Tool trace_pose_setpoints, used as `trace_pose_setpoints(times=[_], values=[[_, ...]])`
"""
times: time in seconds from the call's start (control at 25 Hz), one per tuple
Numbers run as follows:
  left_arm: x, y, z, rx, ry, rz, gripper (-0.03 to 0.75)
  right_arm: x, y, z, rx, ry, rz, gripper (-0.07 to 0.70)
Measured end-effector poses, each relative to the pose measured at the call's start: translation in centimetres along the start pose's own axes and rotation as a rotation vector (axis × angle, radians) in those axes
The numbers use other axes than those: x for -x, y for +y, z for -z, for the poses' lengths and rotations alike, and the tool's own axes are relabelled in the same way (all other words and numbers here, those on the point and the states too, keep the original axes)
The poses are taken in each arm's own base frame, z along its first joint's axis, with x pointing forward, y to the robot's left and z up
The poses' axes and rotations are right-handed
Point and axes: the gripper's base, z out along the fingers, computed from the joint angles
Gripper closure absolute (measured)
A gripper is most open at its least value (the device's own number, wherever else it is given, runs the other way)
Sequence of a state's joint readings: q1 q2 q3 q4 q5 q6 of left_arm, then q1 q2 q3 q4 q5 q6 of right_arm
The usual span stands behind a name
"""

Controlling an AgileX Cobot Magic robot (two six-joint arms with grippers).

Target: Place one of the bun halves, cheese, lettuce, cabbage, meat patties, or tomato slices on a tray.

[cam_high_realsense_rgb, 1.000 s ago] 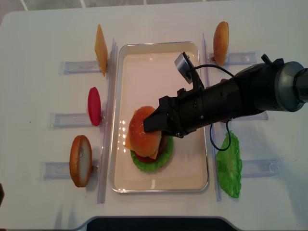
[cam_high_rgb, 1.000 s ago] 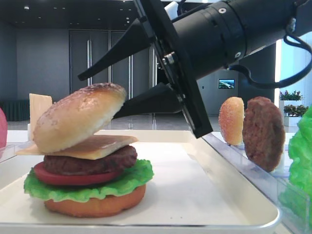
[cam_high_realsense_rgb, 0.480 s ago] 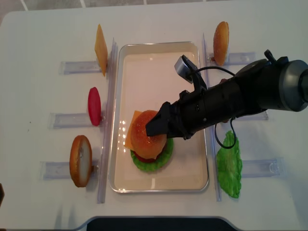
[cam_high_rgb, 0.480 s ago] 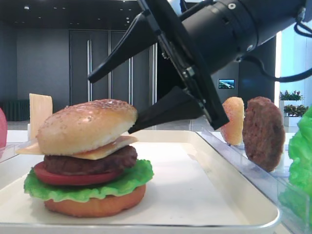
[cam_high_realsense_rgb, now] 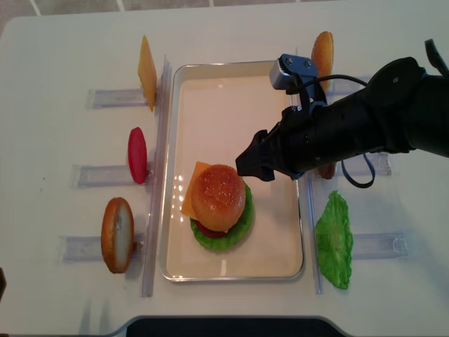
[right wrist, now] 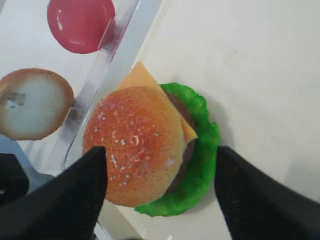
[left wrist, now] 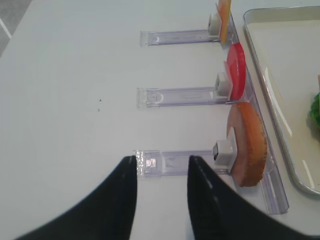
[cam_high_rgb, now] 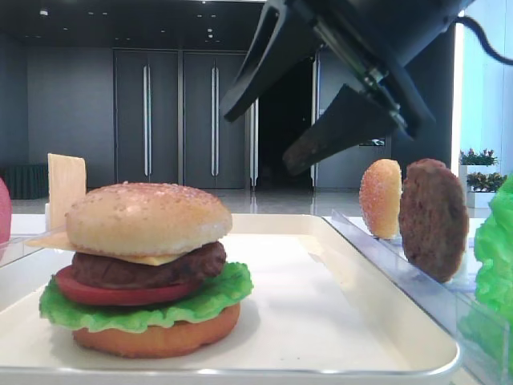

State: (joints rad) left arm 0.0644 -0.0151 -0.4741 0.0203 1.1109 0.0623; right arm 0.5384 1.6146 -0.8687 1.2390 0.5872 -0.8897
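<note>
Both right gripper [right wrist: 157, 192] fingers spread, clear above bun half [right wrist: 133, 145]; left fingers [left wrist: 127, 195] parted | tray [cam_high_realsense_rgb: 231, 77] open rightward

The right arm reaches in from the right side, its dark forearm angled down toward the middle. The right end effector [cam_high_realsense_rgb: 247, 163] hangs in the air with its two black fingers [cam_high_rgb: 341, 132] spread wide and nothing between them. The left end effector [left wrist: 161, 192] shows only two dark fingertips, apparently parted, holding nothing, above the bench [left wrist: 70, 90].
</note>
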Motion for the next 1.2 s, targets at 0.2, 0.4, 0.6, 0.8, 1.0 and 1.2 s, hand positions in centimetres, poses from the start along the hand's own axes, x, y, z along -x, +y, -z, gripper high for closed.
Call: trace_pose_setpoints(times=[0.2,0.4,0.6,0.8,1.0,1.2], values=[[0.0,0.0,0.0,0.000,0.000,0.000,0.450,0.2,1.9,3.7,-0.050,-0.033,0.189,0.160],[0.0,0.0,0.0,0.000,0.000,0.000,0.450,-0.6,2.4,8.1,-0.214,0.008,0.249,0.160],[0.0,0.0,0.0,0.003,0.000,-0.002,0.450,-0.8,0.2,13.9,-0.531,0.090,0.087,0.183],[0.0,0.0,0.0,0.004,0.000,-0.002,0.450,-1.1,-2.6,20.0,-0.848,0.117,-0.137,0.218],[0.0,0.0,0.0,0.005,0.000,-0.003,0.450,-2.2,-4.8,23.7,-0.977,0.095,-0.330,0.223],[0.0,0.0,0.0,0.005,0.000,-0.002,0.450,-2.5,-5.2,24.2,-0.988,0.099,-0.378,0.223]])
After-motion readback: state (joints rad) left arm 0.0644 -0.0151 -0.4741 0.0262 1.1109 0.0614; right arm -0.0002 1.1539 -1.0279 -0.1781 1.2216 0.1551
